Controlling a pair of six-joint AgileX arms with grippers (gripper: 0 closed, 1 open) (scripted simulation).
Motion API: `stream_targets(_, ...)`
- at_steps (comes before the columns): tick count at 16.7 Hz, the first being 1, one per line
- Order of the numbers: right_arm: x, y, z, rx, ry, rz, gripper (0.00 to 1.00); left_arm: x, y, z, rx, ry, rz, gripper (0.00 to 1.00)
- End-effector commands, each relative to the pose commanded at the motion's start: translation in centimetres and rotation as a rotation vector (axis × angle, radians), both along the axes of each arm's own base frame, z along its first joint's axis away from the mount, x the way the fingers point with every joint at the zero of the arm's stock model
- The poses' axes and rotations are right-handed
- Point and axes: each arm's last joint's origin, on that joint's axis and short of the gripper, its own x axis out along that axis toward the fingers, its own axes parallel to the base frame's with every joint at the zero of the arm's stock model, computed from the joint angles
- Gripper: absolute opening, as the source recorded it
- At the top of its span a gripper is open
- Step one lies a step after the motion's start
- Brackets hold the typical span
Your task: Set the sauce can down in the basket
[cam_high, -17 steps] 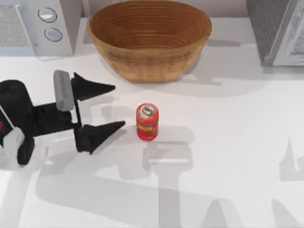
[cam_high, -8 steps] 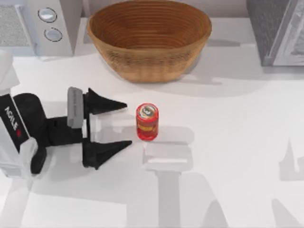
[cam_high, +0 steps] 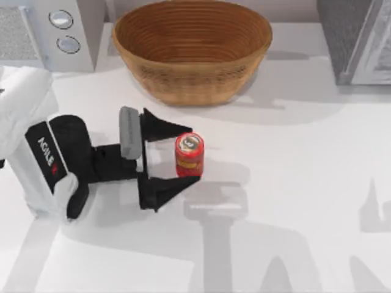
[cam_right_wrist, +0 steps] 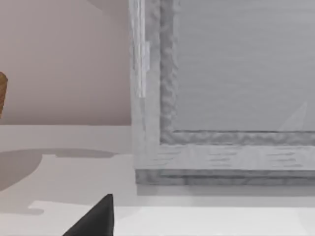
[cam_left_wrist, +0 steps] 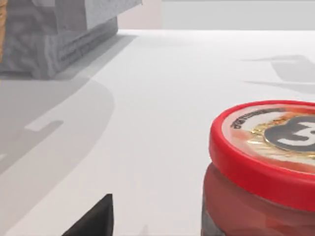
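The left gripper [cam_high: 185, 154] has slid in from the left since a moment ago, and its wide-spread fingers now flank the sauce can [cam_high: 189, 154], not yet closed on it. The can stands upright on the white table [cam_high: 305, 183], just in front of the basket [cam_high: 192, 49], well outside it.

White microwave [cam_high: 52, 33], grey cabinet [cam_high: 357, 39]

sauce can [cam_high: 189, 155]: red body, yellow-orange band, grey-centred top
basket [cam_high: 192, 52]: tan-brown ribbed wicker
left gripper [cam_high: 183, 154]: black fingers, grey block behind jaws
table [cam_high: 293, 183]: white
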Motion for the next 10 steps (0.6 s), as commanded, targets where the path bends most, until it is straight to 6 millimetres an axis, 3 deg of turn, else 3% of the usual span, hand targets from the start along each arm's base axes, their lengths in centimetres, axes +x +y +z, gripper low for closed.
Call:
stream_targets(3, 0.0, 0.0, 0.0, 0.000, 0.000, 0.000, 1.00, 0.1, -2.1, -0.1, 0.000, 0.000, 0.000, 1.00)
stream_targets(7, 0.0, 0.0, 0.0, 0.000, 0.000, 0.000, 1.00, 0.1, -2.2, -0.1, 0.000, 0.000, 0.000, 1.00)
stream_targets(10, 0.0, 0.0, 0.0, 0.000, 0.000, 0.000, 1.00, 0.1, -2.2, -0.1, 0.000, 0.000, 0.000, 0.77)
